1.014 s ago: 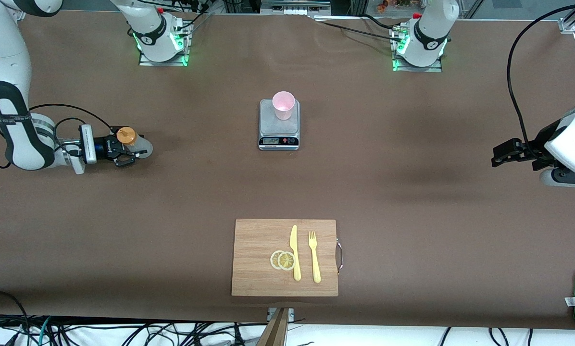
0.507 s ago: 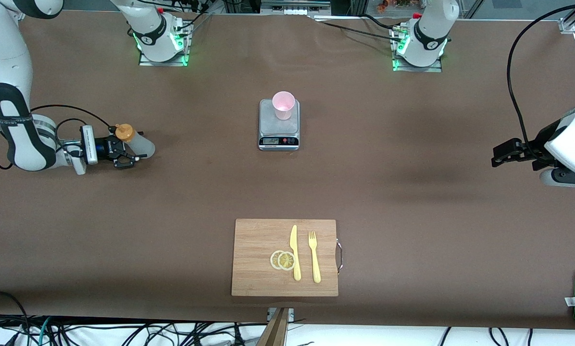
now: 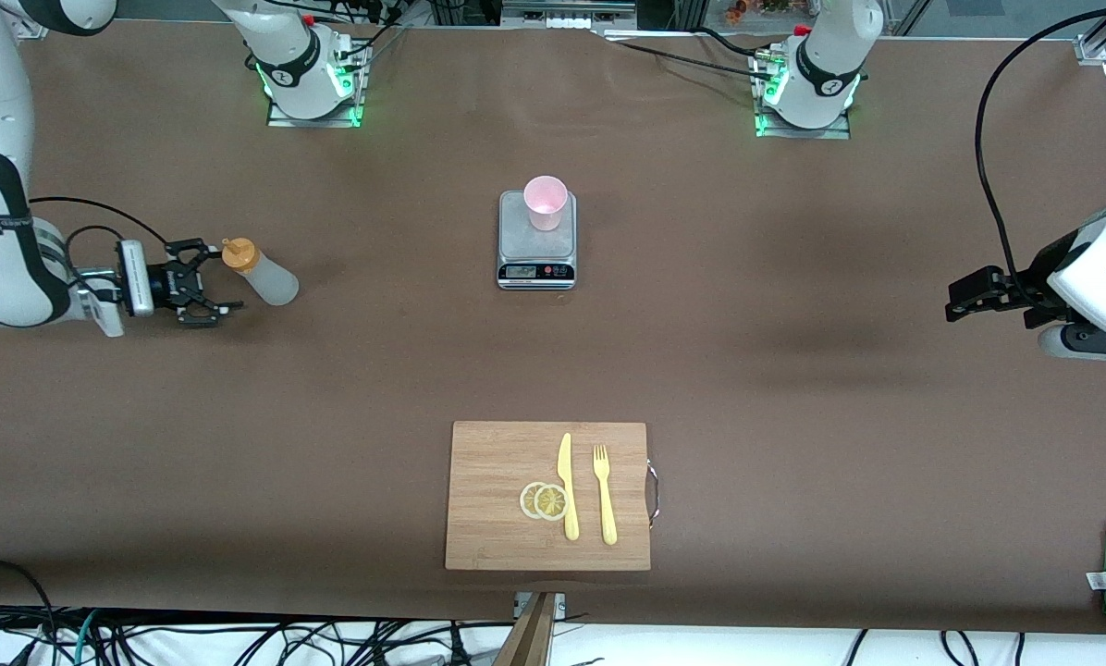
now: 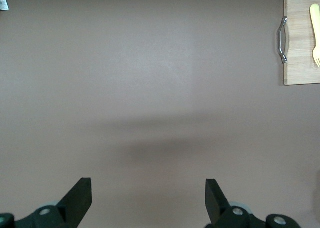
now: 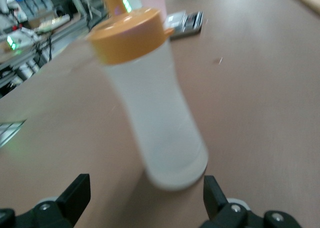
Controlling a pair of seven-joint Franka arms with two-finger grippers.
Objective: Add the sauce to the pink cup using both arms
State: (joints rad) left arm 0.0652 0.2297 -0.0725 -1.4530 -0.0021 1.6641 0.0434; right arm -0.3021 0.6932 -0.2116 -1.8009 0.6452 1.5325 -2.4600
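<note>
Beside the sauce [image 3: 260,275], right end effector [image 3: 203,284] open.

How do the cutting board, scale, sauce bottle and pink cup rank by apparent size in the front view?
1. Cutting board, clearly largest.
2. Scale.
3. Sauce bottle.
4. Pink cup, which looks smallest; it stands upright seen from above, so bottle versus cup is less certain.
</note>
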